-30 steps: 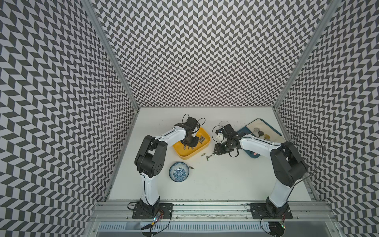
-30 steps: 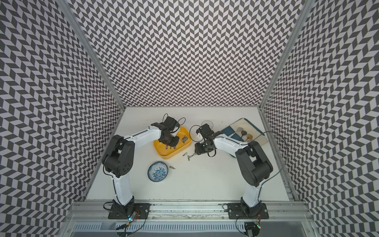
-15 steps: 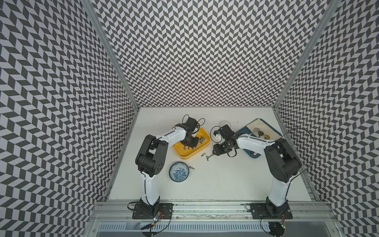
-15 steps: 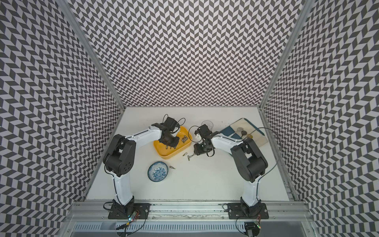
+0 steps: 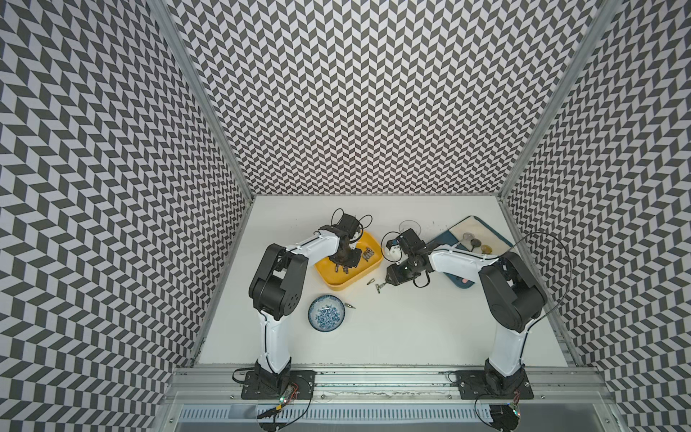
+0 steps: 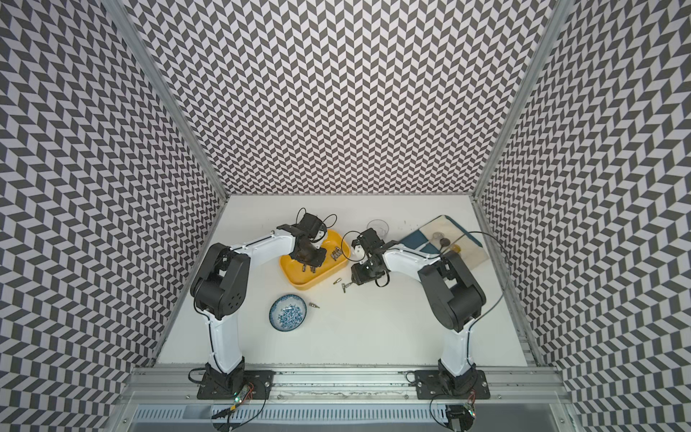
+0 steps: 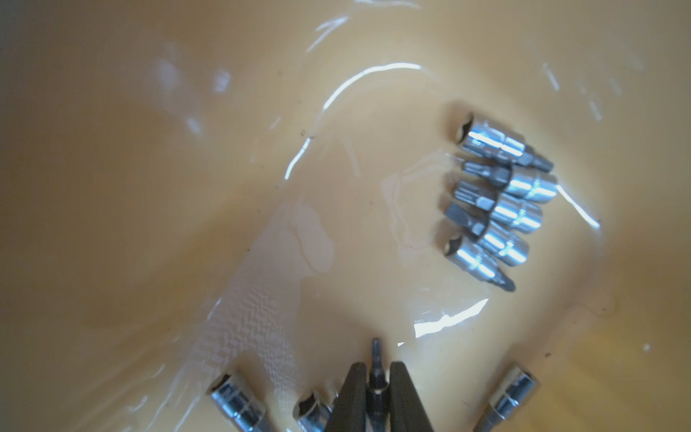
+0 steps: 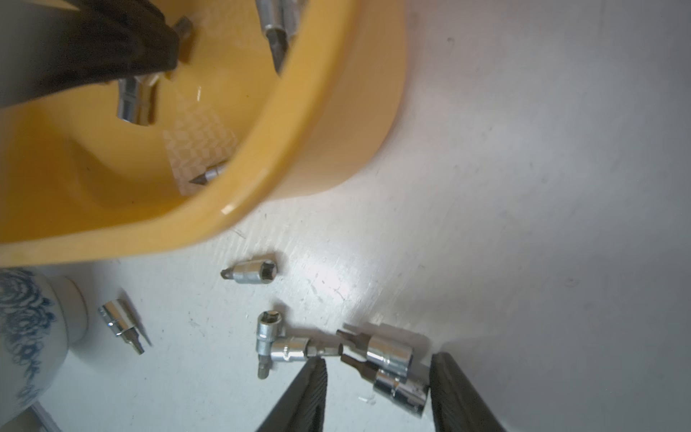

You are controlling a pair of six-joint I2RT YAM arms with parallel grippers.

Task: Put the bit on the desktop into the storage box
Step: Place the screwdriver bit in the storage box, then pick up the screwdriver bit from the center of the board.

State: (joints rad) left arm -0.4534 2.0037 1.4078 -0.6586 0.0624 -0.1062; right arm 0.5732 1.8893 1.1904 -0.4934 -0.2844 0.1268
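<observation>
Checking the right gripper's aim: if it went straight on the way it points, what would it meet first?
Most likely the two bits between the open jaws of the right gripper, with the desktop just beyond; depth is unclear.

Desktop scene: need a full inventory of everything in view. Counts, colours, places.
desktop: 1, white, floor of the cell
storage box: 1, yellow, left of centre
boxed bits: at least 8, silver, loose in the storage box
desktop bits: 6, silver, on the desktop beside the box
bowl: 1, blue-and-white, nearer the arm bases than the box
board: 1, dark blue, far right
round items: 3, grey to amber, on the board; kind unclear
clear cup: 1, transparent, behind the right arm
held bit: 1, silver, in the left gripper
left gripper: black, shut on the held bit, inside the box
right gripper: black, open, astride two desktop bits
</observation>
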